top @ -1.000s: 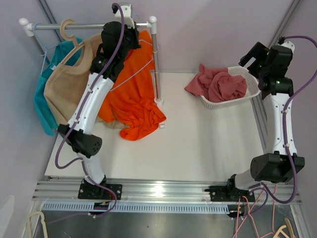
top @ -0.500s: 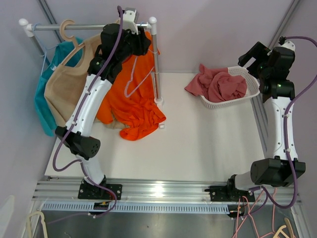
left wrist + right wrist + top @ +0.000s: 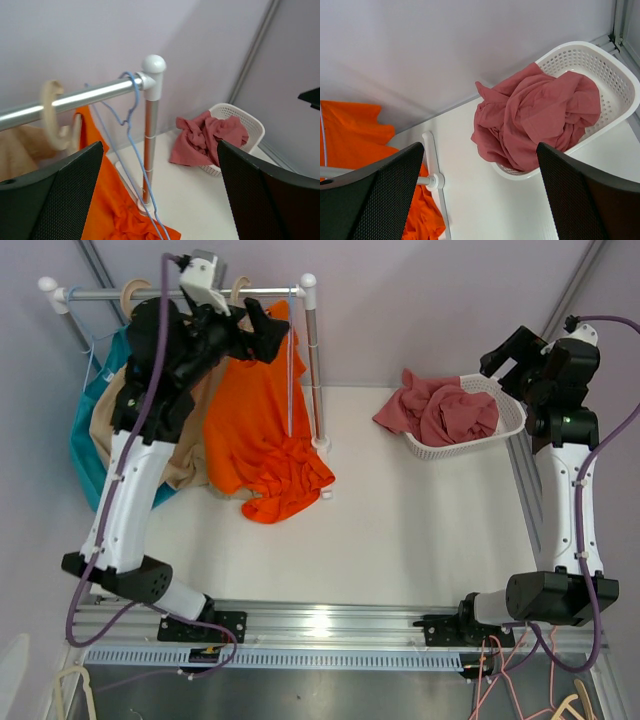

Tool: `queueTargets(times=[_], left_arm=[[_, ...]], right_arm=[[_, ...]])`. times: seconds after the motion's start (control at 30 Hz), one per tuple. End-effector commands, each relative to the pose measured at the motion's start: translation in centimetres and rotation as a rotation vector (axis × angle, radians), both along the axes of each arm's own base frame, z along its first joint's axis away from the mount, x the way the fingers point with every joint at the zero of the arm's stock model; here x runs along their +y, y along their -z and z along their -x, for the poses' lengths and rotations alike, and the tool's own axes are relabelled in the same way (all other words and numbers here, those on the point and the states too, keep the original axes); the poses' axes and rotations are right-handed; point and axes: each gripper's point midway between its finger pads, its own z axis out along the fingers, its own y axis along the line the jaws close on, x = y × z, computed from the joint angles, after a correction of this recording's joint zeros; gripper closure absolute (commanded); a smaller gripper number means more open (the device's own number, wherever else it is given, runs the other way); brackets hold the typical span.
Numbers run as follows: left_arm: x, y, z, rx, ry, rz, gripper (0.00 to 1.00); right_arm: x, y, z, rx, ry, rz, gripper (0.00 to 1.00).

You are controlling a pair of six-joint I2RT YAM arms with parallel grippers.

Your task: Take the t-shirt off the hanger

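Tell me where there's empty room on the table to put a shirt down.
The white table is bare between the crumpled orange t-shirt on the left and the white plastic basket at the back right, down to the near edge. Under the metal rack it is crowded with hanging shirts.

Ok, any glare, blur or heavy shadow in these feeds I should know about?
Top external: one glare spot on the frame rail at the near edge, otherwise even light. Left wrist: blue hanger sharp, mild sheen on the rack bar. Right wrist: basket crisp, soft shadow on the wall above the orange t-shirt.
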Motion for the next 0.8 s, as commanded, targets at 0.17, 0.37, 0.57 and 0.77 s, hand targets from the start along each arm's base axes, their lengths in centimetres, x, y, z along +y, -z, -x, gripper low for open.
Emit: queueTargets(times=[0.17, 0.37, 0.57, 0.77], left_arm=[[5.8, 2.9, -1.5, 0.003, -0.11, -0.022, 0.0], [5.5, 6.4, -5.1, 0.104, -0.098, -0.044, 0.2], [5.7, 6.5, -7.4, 0.089, -0.136, -0.048, 0.31], [6.2, 7.3, -10.8, 0.101, -0.202, -0.06, 0.4]], right_arm=[[1.1, -0.8, 0.5, -0.044, -0.054, -0.021, 0.01], [1.2, -0.7, 0.4, -0.045, -0.061, -0.018, 0.0], [0.9, -0.2, 0.3, -0.038, -0.052, -0.006, 0.01], [0.9, 0.4, 0.0, -0.036, -0.058, -0.005, 0.0]])
